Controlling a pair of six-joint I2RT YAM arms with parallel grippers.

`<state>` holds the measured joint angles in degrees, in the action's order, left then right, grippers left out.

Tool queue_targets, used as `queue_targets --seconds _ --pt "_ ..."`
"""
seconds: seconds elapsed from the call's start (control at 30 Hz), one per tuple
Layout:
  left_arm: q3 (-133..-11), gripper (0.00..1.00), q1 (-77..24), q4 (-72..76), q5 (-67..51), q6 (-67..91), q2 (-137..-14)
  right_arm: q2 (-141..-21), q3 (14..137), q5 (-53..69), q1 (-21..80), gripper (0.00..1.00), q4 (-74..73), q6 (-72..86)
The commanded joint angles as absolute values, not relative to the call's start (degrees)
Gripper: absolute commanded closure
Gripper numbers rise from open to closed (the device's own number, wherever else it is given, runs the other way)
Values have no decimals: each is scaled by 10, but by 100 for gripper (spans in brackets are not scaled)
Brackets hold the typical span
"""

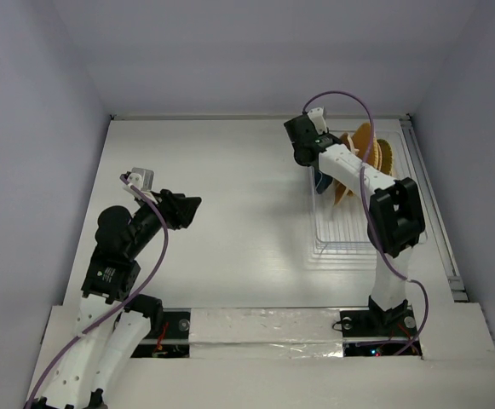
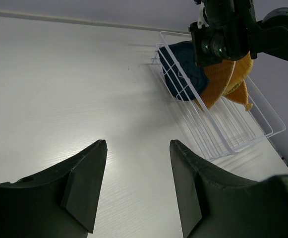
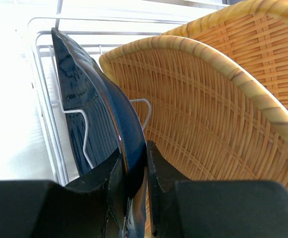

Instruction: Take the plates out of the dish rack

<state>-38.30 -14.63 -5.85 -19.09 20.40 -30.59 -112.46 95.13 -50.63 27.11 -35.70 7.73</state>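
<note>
The clear wire dish rack (image 1: 349, 232) sits on the right half of the table. A dark blue plate (image 3: 84, 99) stands upright in its far end, with orange woven plates (image 3: 198, 109) right behind it. My right gripper (image 3: 134, 148) reaches down into the rack, its two fingers straddling the blue plate's rim and pressed on both faces. From the left wrist view the blue plate (image 2: 183, 69) and orange plates (image 2: 220, 79) show under the right arm's wrist. My left gripper (image 2: 138, 144) hovers open over bare table, left of the rack (image 2: 233, 134), holding nothing.
White walls close the table on the left, back and right. A metal rail (image 1: 430, 204) runs along the right edge beside the rack. The rack's near half (image 1: 341, 243) holds only thin tines.
</note>
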Motion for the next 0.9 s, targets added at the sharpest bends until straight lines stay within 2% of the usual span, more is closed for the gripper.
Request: queue_targets --seconds 0.0,0.5,0.87 --pt "-403 50 -144 -28 -200 207 -301 -1100 971 -548 276 98 -351 70" --pt "-402 50 -144 -30 -200 206 -306 -1088 998 -671 312 100 -344 25" --pt "-402 50 -144 -30 -200 207 -306 -1009 1009 -664 330 100 -387 65"
